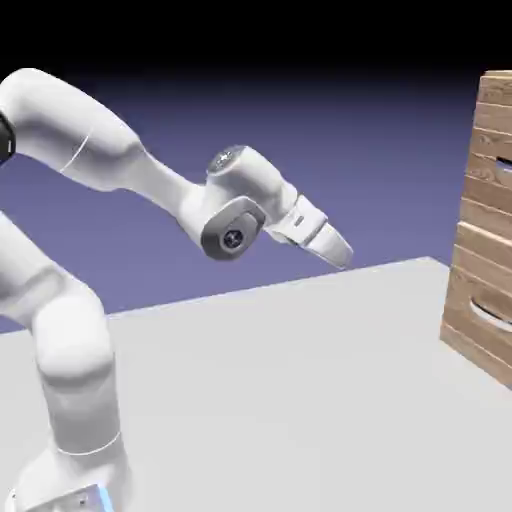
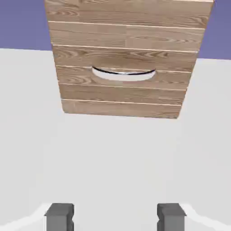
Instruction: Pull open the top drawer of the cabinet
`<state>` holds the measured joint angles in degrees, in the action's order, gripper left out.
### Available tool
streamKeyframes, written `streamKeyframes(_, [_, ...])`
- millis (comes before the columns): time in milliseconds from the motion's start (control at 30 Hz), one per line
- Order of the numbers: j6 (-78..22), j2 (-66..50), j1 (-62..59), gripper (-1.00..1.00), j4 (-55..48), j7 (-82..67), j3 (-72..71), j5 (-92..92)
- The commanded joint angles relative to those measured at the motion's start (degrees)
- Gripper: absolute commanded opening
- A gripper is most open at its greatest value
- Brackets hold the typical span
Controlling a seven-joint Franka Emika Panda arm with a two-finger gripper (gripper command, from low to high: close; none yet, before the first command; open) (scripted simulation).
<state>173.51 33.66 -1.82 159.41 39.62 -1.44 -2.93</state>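
The cabinet of light-brown planks stands at the right edge of the exterior view, partly cut off. Its top drawer is the uppermost plank front, and its handle is barely visible at the picture's edge. My gripper hangs in the air well to the left of the cabinet, pointing down and toward it. In the hand view the cabinet fills the top, showing only its lower planks. My gripper is open, with its two grey fingertips wide apart and nothing between them.
The lower plank front carries a curved grey handle, also seen low on the cabinet as the curved handle. The grey table stretches between the arm's base and the cabinet.
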Motion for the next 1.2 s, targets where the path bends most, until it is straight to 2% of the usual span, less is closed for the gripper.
streamKeyframes(0, [-0.41, 0.83, -2.08, 0.0, -1.32, -2.35, -1.2, -2.43])
streamKeyframes(1167, [-14.87, 29.94, -74.76, 0.0, -47.57, -84.59, -43.1, -87.41])
